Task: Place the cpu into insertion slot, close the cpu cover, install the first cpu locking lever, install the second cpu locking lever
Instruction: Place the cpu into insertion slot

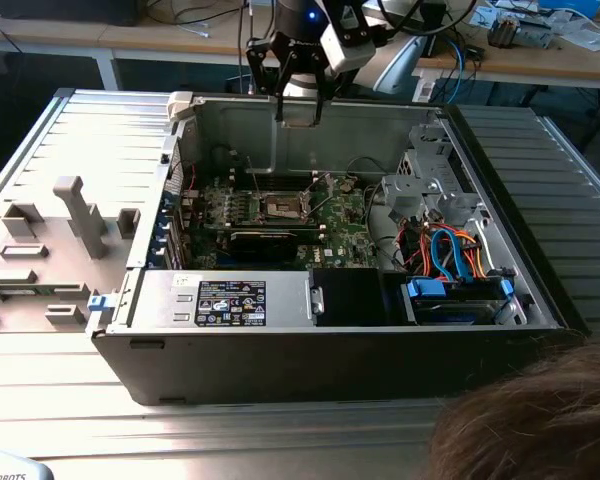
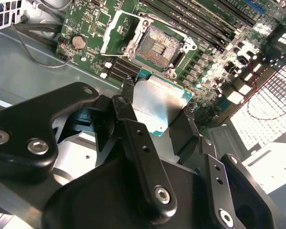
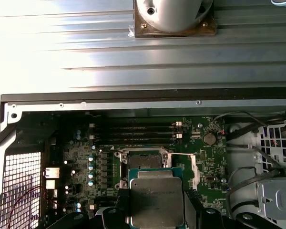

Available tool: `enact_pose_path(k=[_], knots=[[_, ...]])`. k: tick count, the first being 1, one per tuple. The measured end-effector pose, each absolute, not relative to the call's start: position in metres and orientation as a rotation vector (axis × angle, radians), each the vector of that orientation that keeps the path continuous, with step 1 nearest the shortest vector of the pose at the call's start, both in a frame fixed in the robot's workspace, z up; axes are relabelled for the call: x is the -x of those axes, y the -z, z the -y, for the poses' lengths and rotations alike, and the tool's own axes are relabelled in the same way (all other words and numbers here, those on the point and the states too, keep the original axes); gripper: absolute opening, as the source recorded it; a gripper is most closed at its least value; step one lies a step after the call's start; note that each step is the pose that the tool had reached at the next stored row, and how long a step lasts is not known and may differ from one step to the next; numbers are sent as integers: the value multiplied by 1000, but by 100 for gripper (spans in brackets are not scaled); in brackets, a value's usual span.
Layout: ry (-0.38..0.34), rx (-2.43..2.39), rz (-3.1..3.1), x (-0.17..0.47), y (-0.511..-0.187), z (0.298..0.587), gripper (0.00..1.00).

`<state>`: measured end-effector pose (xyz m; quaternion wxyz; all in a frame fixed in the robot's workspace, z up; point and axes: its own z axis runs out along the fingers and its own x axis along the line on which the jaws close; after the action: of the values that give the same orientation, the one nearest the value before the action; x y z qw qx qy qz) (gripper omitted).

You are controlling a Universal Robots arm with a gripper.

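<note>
Holding the cpu point(image 2: 159, 102) by its edges in my fingers point(image 2: 120, 109), raised well clear of the open slot point(image 2: 157, 45); placing is in hand; seating, I judge, calls for squared edges and a level descent.

An open computer case point(image 1: 330, 365) lies on a ribbed metal table point(image 1: 280, 440), blue cables point(image 1: 448, 256) inside.
</note>
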<state>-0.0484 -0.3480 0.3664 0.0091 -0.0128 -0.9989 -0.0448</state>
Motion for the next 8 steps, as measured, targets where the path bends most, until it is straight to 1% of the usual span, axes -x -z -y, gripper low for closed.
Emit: enact_pose_path(k=[8], knots=[[140, 40, 3120, 51, -365, 348, 54]])
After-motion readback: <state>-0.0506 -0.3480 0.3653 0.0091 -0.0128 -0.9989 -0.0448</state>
